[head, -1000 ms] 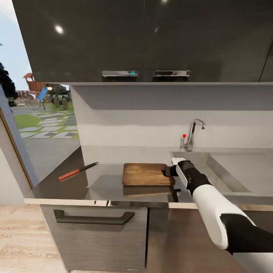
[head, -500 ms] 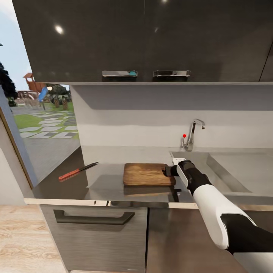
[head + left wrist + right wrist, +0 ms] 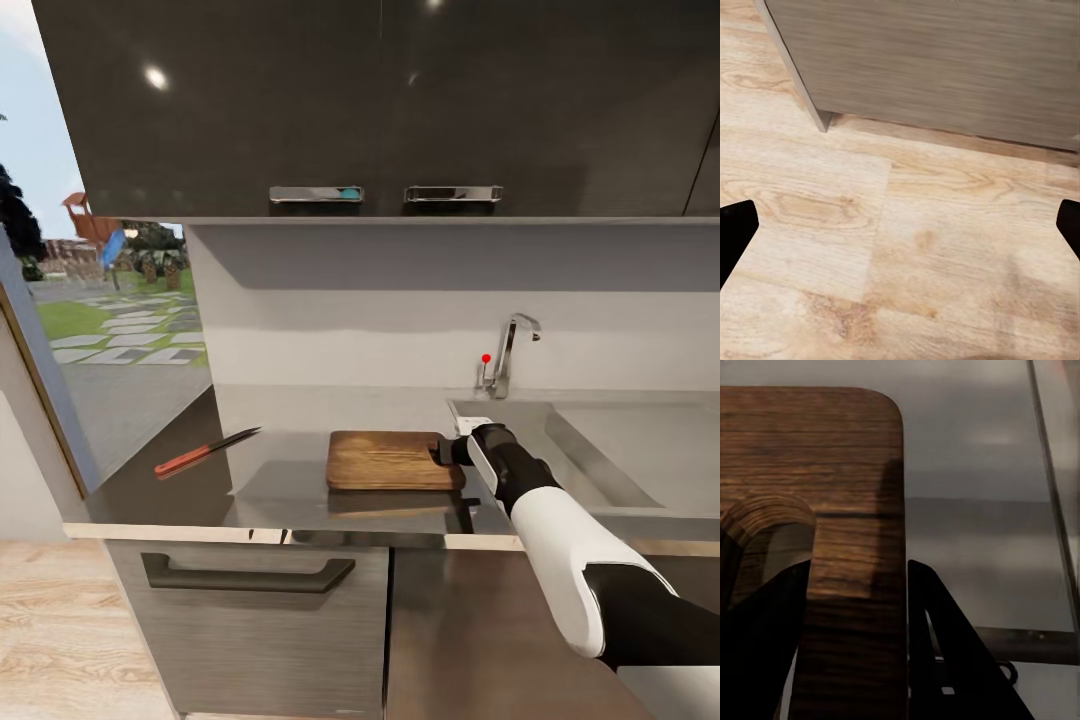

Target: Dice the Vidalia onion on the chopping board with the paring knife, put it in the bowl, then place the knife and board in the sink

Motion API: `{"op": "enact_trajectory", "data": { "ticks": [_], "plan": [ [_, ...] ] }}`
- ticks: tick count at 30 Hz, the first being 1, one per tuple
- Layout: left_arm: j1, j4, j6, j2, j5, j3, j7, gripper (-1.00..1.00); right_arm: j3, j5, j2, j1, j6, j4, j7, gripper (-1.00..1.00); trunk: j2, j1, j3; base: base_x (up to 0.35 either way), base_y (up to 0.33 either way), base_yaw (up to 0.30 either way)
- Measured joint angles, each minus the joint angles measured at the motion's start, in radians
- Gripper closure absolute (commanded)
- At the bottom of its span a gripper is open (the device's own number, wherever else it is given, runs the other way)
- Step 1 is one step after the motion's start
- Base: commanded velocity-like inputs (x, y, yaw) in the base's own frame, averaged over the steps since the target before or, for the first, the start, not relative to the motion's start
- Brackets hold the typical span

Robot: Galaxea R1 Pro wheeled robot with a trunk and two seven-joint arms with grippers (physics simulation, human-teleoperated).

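The chopping board [image 3: 392,460] is above the countertop [image 3: 300,420], just left of the sink [image 3: 600,450], with its shadow visible on the worktop beneath it. Its handle end points toward the sink. The right gripper [image 3: 447,451] is clamped on that handle end. In the right wrist view, the board [image 3: 832,510] passes between the two dark fingers [image 3: 945,645], one finger in the oblong handle slot [image 3: 765,547], the other against the board's outer edge.

The paring knife [image 3: 205,451] lies flat on the countertop, well to the left of the board, near the window-side end. Its red handle points toward the front edge and its dark blade points toward the back wall.

The chrome tap [image 3: 508,352] with its red knob stands at the rear left corner of the sink.

In the left wrist view, the left gripper [image 3: 900,225] is spread wide, holding nothing, above the wooden floor [image 3: 907,255] beside a cabinet base [image 3: 945,67].
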Motion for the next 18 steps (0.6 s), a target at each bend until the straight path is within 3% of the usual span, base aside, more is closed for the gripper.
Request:
{"op": "enact_trajectory", "data": {
  "ticks": [18],
  "plan": [
    [0.0, 0.0, 0.0, 0.0, 0.0, 0.0, 0.0, -1.0, -0.001, 0.0, 0.0, 0.0, -0.028, 0.026, -0.003, 1.0, 0.0, 0.0, 0.0, 0.0, 0.0, 0.0]
  ]
}}
